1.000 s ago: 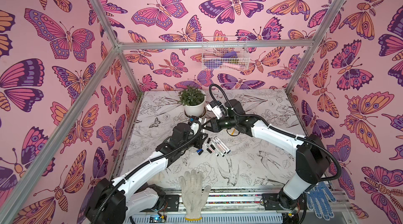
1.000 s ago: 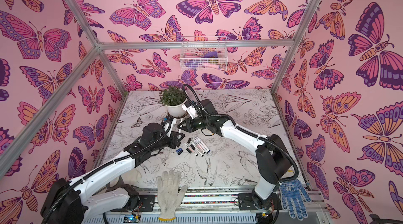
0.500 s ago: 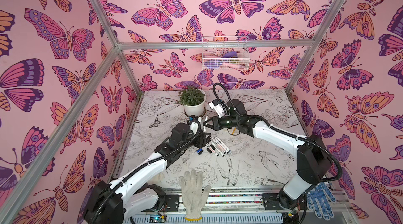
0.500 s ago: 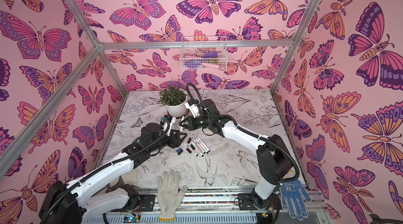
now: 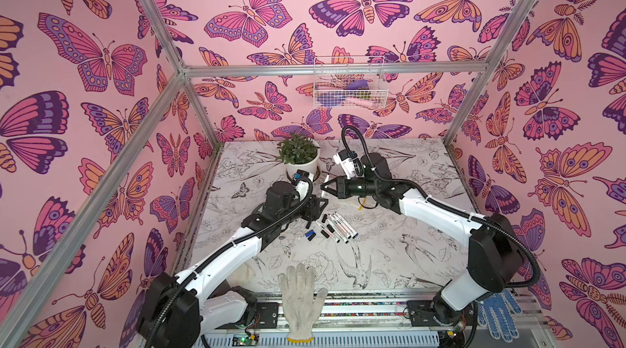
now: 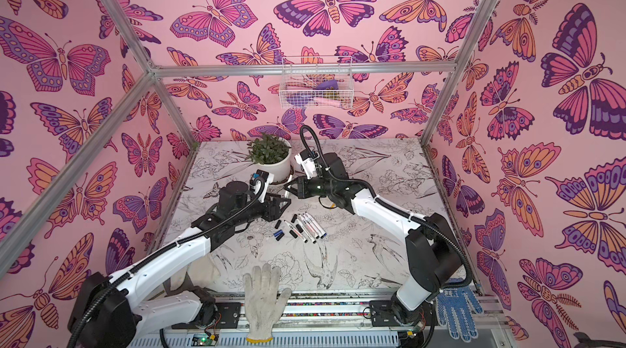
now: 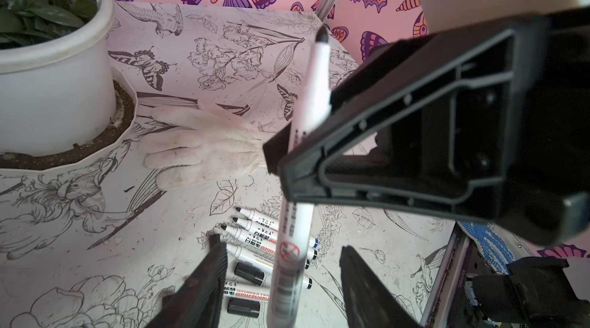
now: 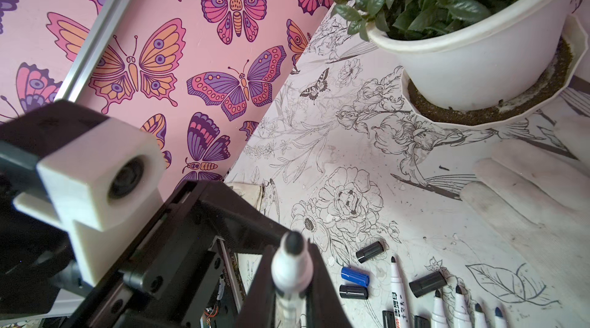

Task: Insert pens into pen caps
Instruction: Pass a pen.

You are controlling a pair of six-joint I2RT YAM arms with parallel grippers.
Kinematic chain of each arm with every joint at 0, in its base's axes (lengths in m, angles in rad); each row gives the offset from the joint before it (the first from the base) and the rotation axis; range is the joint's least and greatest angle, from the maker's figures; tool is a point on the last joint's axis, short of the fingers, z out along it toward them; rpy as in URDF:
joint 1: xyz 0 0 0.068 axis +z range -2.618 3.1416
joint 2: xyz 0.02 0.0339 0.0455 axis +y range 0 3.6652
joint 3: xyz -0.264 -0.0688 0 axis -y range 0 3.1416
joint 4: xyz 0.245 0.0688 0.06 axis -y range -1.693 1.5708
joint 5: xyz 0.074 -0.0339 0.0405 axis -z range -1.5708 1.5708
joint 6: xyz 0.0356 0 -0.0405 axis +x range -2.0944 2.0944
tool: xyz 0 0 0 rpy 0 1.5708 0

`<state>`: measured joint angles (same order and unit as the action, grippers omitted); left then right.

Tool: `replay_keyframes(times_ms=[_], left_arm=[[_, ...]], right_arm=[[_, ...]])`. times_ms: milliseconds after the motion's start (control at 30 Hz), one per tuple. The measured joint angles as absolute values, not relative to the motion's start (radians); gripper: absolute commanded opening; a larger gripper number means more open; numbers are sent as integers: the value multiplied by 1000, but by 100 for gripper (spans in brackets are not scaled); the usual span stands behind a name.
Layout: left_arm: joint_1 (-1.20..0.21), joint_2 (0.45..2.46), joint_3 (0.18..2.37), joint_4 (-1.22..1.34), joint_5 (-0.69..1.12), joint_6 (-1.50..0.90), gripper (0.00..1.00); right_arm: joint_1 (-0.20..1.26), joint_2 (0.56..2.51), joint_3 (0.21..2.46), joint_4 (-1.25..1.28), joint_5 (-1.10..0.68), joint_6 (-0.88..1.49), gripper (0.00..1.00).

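Since a second ago the right arm's wrist has drifted a little toward 1 o'clock, while both tools have kept meeting above the bench.

In both top views the right tool is clamped on a slim white held pen, which stands tilted in the air. The left tool is just beside it at 7 o'clock. Toward 5 o'clock from them, the other pens lie in a tight slanted row on the printed bench. Short cylindrical caps are scattered among the row and at its 9 o'clock side. A potted plant in a round white pot stands at 11 o'clock from the tools.

Left wrist view: the held pen has a smooth plastic barrel with dark print and a rounded black tip. It runs through the right tool's angular black jaws and on between the left tool's two ribbed fingers, which stand apart on either side without touching it. Five pens lie under it, with two stubby black caps among them.

Right wrist view: the right tool's jaws are closed on the held pen just behind its tapered neck. On the bench I count five uncapped pens with dark tips and six caps: five black ones and one glossy blue cap. Two of the black ones are cut by the frame's edge.
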<state>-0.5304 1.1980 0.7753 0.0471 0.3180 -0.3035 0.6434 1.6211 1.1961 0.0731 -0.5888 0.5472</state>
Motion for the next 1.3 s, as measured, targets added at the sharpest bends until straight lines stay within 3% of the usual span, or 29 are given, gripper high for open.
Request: replay_keyframes(times_ms=[167, 500, 600, 667, 800, 900, 1300], left_arm=[[-530, 1246, 818, 51, 326, -286, 51], [-531, 1311, 841, 56, 383, -268, 20], [-534, 1311, 841, 65, 400, -260, 16], [-537, 1309, 841, 67, 401, -258, 16], [-534, 1296, 841, 64, 393, -271, 40], [-529, 1264, 841, 58, 385, -270, 49], [-527, 1237, 841, 57, 374, -274, 45]], right_arm=[[643, 1621, 1196, 73, -589, 547, 1], [641, 1606, 1196, 75, -585, 553, 1], [639, 1606, 1196, 80, -587, 562, 1], [637, 1606, 1195, 81, -592, 570, 1], [636, 1605, 1195, 88, -593, 574, 0], [634, 1604, 1195, 88, -592, 576, 0], [628, 1604, 1190, 91, -593, 577, 0]])
